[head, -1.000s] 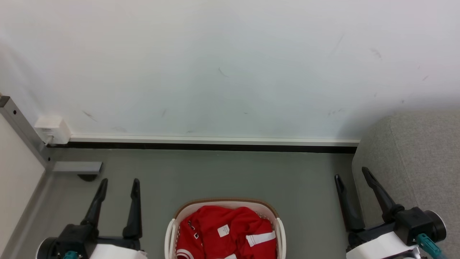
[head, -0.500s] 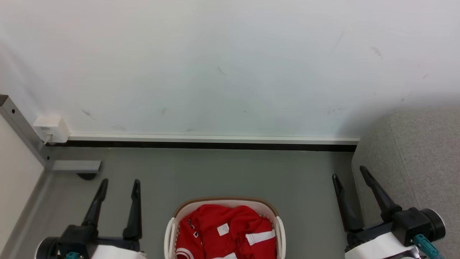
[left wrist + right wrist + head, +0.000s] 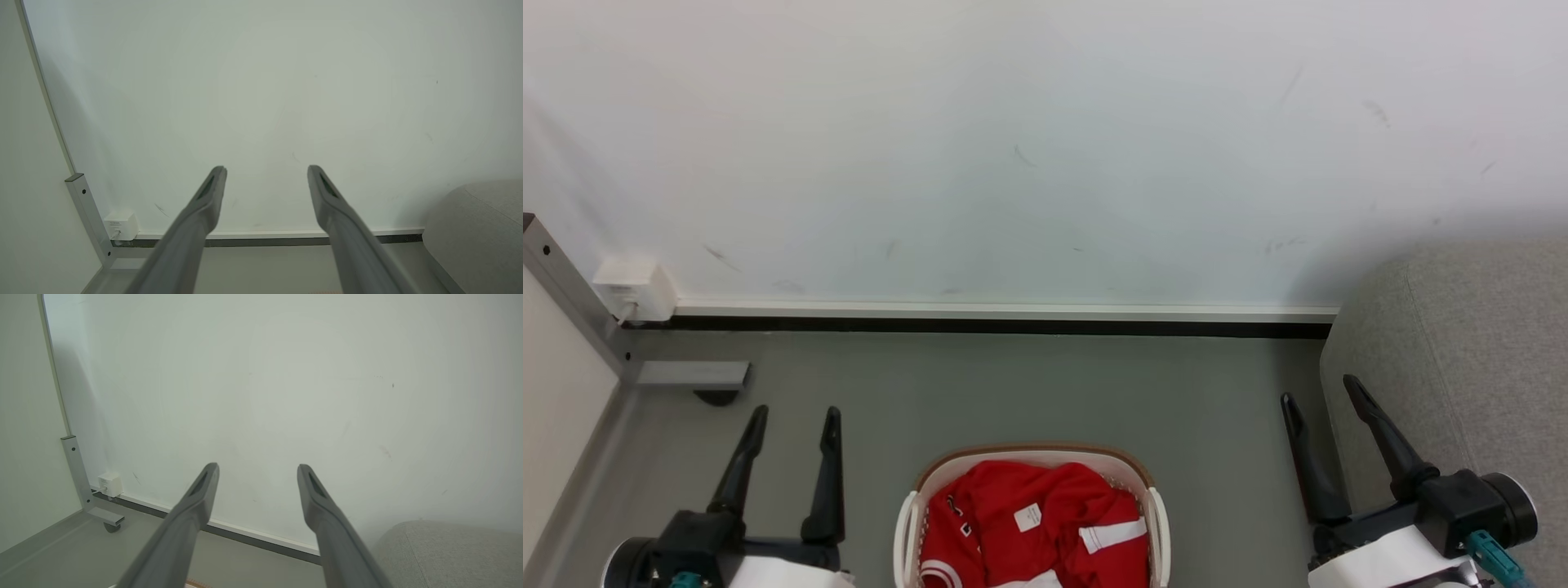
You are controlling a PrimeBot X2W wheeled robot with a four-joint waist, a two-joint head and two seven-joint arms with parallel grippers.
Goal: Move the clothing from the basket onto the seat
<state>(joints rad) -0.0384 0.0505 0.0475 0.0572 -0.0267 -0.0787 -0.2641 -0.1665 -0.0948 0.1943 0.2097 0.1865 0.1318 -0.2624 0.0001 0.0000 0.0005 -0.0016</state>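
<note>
Clothing (image 3: 1029,523): lying in the basket (image 3: 1029,451), between my two jaw pairs.
Jaws: left gripper (image 3: 796,410) and right gripper (image 3: 1318,389) are both staying wide, holding nothing.
Seat (image 3: 1462,343): sitting just beside my right jaws.
Change: only my head camera is shifting a little; I am not grabbing yet.

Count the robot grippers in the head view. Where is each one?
2. The left gripper is at the lower left, open, to the left of the basket. The right gripper is at the lower right, open, beside the seat.
</note>
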